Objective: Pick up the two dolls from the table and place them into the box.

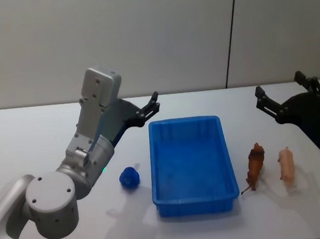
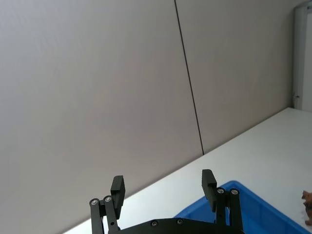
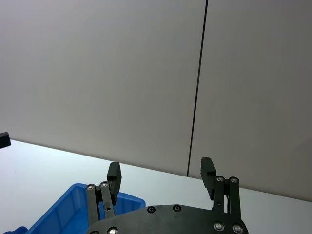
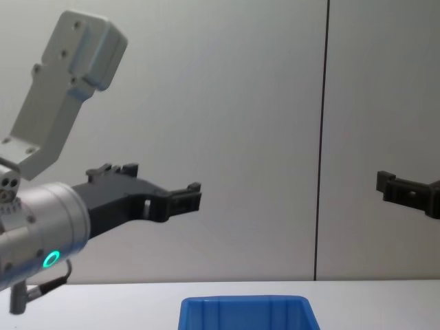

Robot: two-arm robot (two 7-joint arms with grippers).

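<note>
The blue box (image 1: pixel 157 153) stands in the middle of the white table (image 1: pixel 34 135), with nothing in it. To its right lie two dolls side by side: a brown animal (image 1: pixel 255 165) and a pink one (image 1: pixel 286 163). A small blue figure (image 1: pixel 129 178) sits left of the box. My left gripper (image 1: pixel 149 108) hangs open in the air behind the box's far left corner. Behind the two dolls, my right gripper (image 1: pixel 278 84) is held up, also open. Neither holds anything. The wrist views show the left gripper (image 2: pixel 163 180) and right gripper (image 3: pixel 161 169) spread wide, facing the wall.
A plain grey wall with a dark vertical seam (image 1: pixel 230 33) runs behind the table. The chest view shows both grippers, left (image 4: pixel 192 196) and right (image 4: pixel 388 184), well above the box rim (image 4: pixel 244 302).
</note>
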